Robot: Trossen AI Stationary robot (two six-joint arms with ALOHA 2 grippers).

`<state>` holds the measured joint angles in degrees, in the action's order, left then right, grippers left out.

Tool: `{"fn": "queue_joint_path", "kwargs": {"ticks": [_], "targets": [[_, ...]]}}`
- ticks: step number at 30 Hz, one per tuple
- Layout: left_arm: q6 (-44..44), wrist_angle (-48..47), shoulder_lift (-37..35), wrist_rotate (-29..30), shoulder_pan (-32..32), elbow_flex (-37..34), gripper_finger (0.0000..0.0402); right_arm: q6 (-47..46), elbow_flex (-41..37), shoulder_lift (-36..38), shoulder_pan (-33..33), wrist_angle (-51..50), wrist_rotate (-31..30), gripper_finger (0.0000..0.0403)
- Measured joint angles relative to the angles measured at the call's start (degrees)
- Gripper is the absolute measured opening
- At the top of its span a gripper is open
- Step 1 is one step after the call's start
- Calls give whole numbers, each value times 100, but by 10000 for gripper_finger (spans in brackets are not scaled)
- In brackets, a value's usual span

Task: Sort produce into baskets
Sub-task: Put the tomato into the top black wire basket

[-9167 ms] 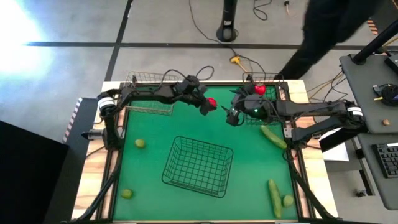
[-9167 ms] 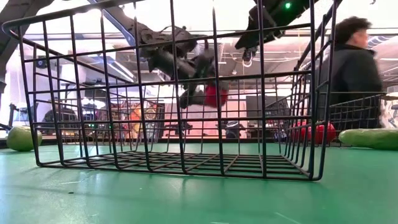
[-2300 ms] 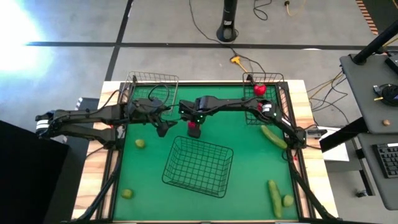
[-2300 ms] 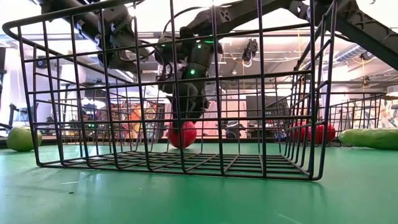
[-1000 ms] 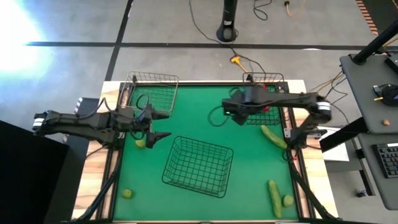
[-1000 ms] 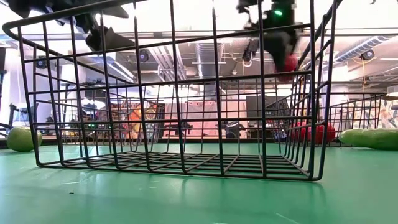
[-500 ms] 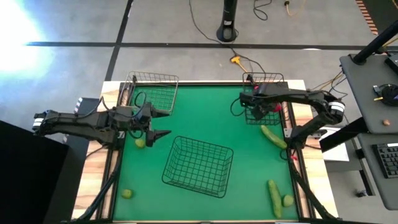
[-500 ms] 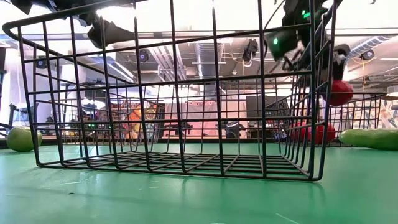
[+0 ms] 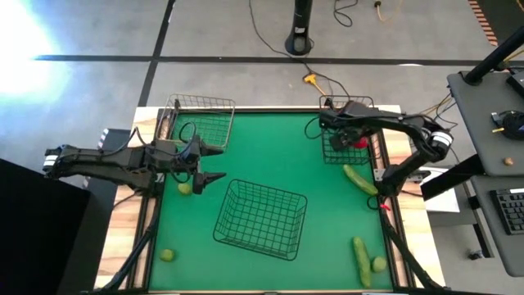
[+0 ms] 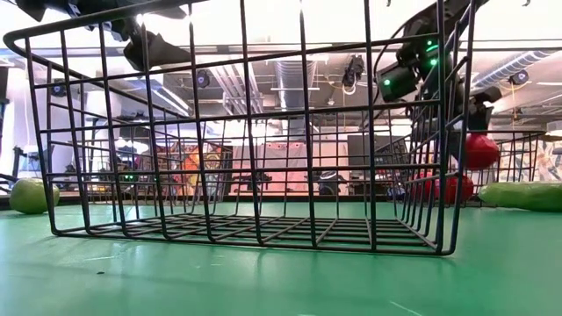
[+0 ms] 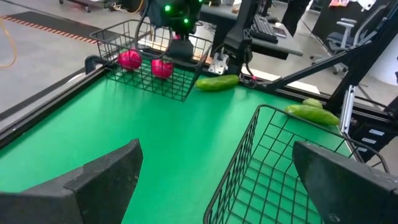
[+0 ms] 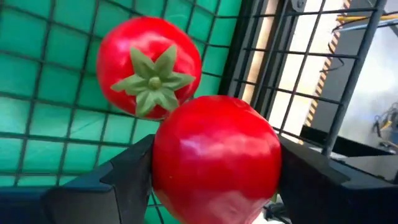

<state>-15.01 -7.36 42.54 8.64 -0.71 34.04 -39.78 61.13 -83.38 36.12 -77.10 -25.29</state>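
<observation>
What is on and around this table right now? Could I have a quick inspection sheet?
Surface: green mat, wooden edges.
Job's things: large wire basket centre, holding nothing; left small basket; right small basket holding one tomato; limes and two cucumbers loose on the mat.
Clutter: nothing seen.
Grippers: right gripper releasing a tomato over the right small basket; left gripper open, near a lime.
Cables: wires on the floor.
Surroundings: desk with keyboard at right.
</observation>
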Motion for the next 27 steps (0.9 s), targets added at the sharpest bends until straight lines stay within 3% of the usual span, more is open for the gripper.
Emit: {"fn": "queue_joint_path", "kwargs": {"ticks": [6,16,27], "targets": [[-8,-1,13,0,0,0,396,183,-74,-362,-8,11,191,276],[-10,3,13,0,0,-2,396,663,-95,-925,-8,14,178,320],[-34,3,13,1,0,-2,396,768,-95,-819,-11,0,205,365]]}}
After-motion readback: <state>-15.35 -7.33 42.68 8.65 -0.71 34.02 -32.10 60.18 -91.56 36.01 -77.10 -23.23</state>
